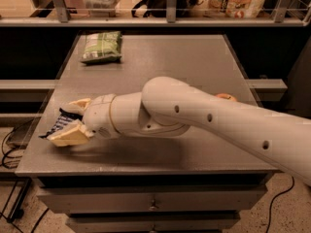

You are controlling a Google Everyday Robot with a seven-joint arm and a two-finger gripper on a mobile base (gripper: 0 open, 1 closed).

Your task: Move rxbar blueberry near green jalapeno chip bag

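The rxbar blueberry (59, 123), a dark navy bar with white text, sits between the two cream fingers of my gripper (73, 121) at the table's front left corner. The gripper is shut on the bar and holds it just above the grey table top (184, 57). The green jalapeno chip bag (102, 46) lies at the far left of the table, well behind the gripper. My white arm crosses the table from the right.
A red apple (226, 97) shows partly behind my arm near the table's right edge. A shelf with rails and boxes runs along the back. Drawers sit under the table front. Cables lie on the floor at the left.
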